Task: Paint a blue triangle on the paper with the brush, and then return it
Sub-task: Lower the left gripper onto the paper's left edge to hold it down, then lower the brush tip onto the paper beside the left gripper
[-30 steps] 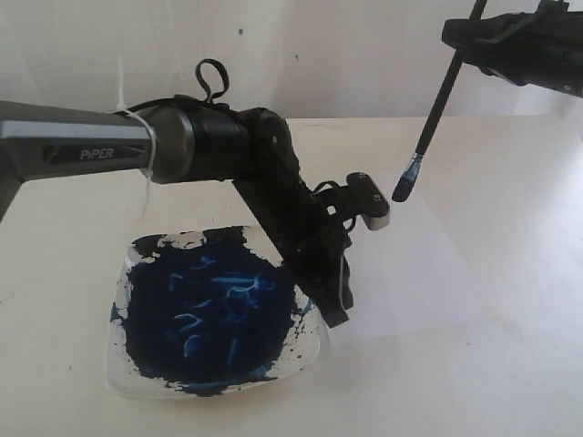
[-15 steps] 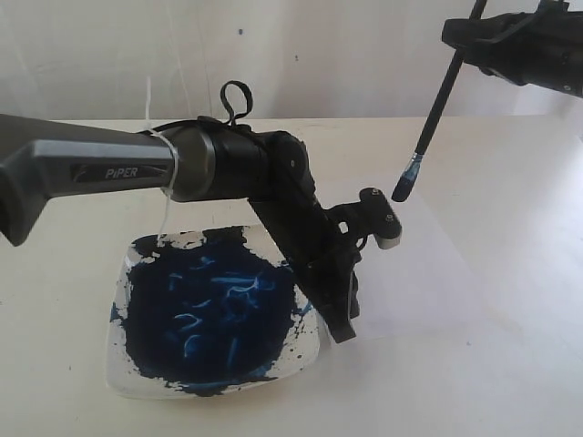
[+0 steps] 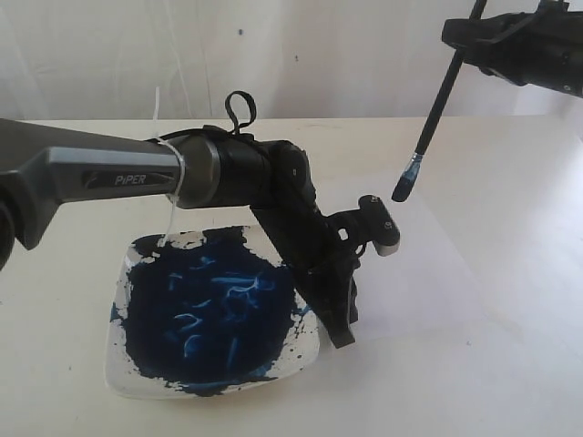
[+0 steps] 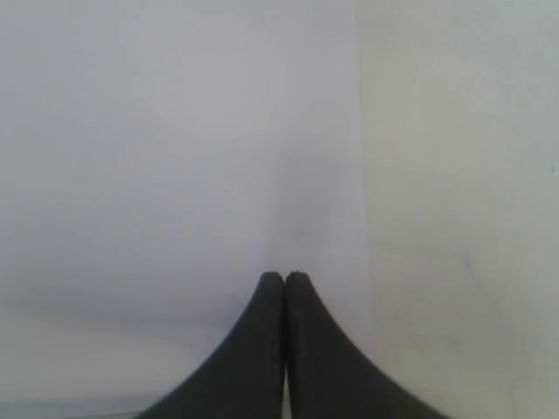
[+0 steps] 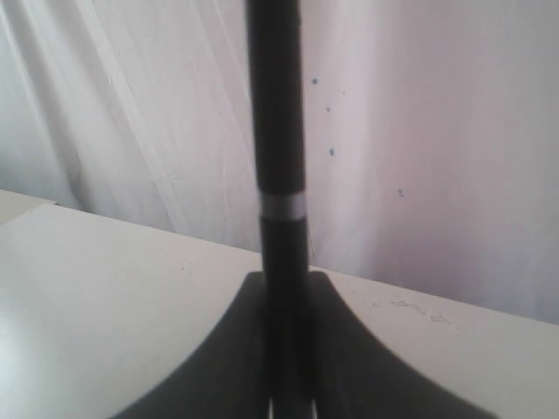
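The brush (image 3: 435, 109) hangs tilted above the table, its blue-stained tip (image 3: 402, 189) in the air over the paper (image 3: 428, 273). My right gripper (image 3: 460, 41) is shut on the black handle (image 5: 275, 131) near its upper end, which the right wrist view shows between the jaws (image 5: 284, 279). My left gripper (image 3: 341, 335) is shut on nothing and points down onto the paper's near corner, beside the dish. In the left wrist view its fingertips (image 4: 284, 278) touch over the white paper (image 4: 175, 175). The blue triangle is out of view.
A square dish (image 3: 120, 369) smeared with dark blue paint sits on the cream table (image 3: 510, 382), left of the paper. The left arm (image 3: 100, 168) stretches across above the dish. A white curtain (image 3: 319, 45) hangs behind the table.
The left arm has reached further right and its gripper tip has shifted slightly right and down at the paper's corner. The right gripper and brush have not moved.
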You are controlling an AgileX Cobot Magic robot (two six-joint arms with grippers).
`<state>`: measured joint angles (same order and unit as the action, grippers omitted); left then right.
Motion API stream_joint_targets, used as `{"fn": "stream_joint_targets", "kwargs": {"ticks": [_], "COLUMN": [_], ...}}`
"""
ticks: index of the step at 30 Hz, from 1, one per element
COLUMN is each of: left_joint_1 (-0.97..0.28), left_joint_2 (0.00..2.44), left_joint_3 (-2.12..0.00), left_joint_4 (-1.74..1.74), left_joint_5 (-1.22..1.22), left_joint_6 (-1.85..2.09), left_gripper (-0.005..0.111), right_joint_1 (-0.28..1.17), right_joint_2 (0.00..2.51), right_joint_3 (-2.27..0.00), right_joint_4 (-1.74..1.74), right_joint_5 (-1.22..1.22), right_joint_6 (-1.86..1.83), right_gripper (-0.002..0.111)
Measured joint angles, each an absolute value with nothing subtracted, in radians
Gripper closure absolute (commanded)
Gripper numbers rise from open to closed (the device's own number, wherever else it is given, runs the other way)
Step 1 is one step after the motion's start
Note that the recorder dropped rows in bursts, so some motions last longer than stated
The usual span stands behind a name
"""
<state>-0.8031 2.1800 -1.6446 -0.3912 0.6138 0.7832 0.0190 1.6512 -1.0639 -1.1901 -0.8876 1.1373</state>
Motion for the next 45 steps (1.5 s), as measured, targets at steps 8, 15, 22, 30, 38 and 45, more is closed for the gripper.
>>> {"fn": "stream_joint_targets", "kwargs": {"ticks": [8,15,22,30,38,45], "left_joint_1": [-0.803,-0.803,-0.803,-0.803,-0.803,-0.803], "left_joint_2": [2.188,2.188,2.188,2.188,2.189,2.189], "left_joint_3": [-1.645,-1.646,-1.646,-1.646,-1.646,-1.646], "left_joint_4": [-0.391,-0.391,-0.391,-0.391,-0.391,-0.391], "left_joint_5": [0.616,0.617,0.617,0.611,0.605,0.596], "left_joint_6": [0.786,0.786,0.786,0.786,0.786,0.786], "left_gripper": [0.107,0.107,0.107,0.107,0.107,0.107], "right_joint_1": [0.019,0.019,0.019,0.051,0.137,0.144], "right_joint_2": [1.651,1.651,1.651,1.688,1.780,1.860], "right_joint_3": [-1.064,-1.064,-1.064,-1.076,-1.134,-1.155], "right_joint_4": [-1.190,-1.190,-1.190,-1.112,-1.106,-1.106], "right_joint_5": [-0.888,-0.889,-0.889,-0.887,-0.900,-0.968], "right_joint_6": [1.137,1.137,1.137,1.104,0.933,0.863], "right_gripper": [0.108,0.108,0.108,0.108,0.108,0.108]}}
